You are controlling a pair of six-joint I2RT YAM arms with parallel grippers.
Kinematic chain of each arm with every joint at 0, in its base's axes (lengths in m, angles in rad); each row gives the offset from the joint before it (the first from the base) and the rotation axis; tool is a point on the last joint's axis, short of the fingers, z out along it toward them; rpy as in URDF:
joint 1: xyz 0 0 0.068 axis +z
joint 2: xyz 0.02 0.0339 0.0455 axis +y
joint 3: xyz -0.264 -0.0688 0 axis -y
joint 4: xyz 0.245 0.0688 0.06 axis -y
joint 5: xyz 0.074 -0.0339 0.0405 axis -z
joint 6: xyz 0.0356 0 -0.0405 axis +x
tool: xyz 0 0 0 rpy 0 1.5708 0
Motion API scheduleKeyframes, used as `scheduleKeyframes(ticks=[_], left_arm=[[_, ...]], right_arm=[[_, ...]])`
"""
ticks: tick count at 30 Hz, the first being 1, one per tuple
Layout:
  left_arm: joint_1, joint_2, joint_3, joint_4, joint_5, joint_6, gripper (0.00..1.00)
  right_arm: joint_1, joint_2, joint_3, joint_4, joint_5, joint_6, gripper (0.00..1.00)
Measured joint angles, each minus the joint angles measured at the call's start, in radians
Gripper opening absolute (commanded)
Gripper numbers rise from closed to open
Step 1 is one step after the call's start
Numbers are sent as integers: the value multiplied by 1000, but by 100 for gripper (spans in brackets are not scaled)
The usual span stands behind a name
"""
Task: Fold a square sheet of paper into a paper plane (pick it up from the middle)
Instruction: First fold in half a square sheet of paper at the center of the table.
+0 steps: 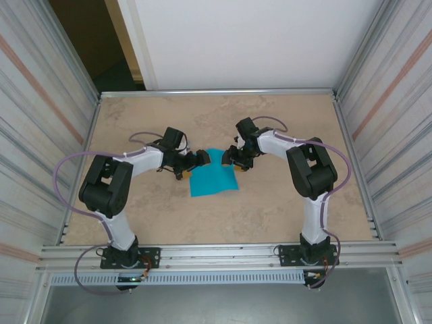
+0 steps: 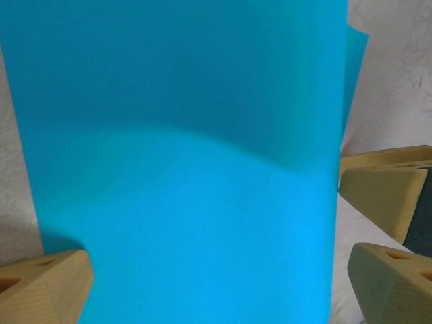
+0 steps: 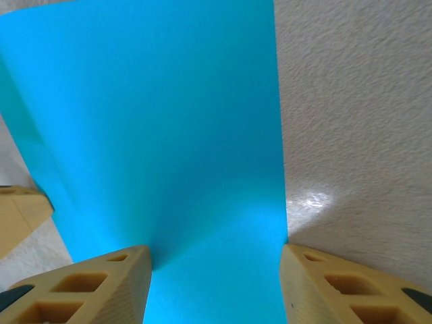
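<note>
The thin, bright teal square sheet of paper point(image 1: 214, 179) lay bowed on the beige table point(image 1: 283, 209) between your arms. Your left gripper point(image 1: 200, 159) stood wide apart. Your right gripper point(image 1: 228, 159) was half apart, straddling the sheet's edge. The paper looked light, limp and easily creased, so you'd best have pinched it gently at the middle.

Square sheet of paper point(image 1: 213, 181) bowed on the middle of the table point(image 1: 283, 209), left gripper point(image 1: 202, 158) at its far left edge, right gripper point(image 1: 229, 160) at its far right edge, the two near each other.
</note>
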Motion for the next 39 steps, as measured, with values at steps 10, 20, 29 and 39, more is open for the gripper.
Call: scheduleKeyframes(ticks=[10,20,29,39], left_arm=[[17,-35,-75,111,36,-31,99],[15,-35,-68,88,28,-24,97],[-38,-19,7,-83,-87,21,89],[-51,3,35,-159,-157,60,58]], right_arm=[[32,38,40,26,-32,1,49],[66,70,56,101,-77,50,45],[62,73,33,155,-105,103,43],[49,40,-42,255,-126,134,43]])
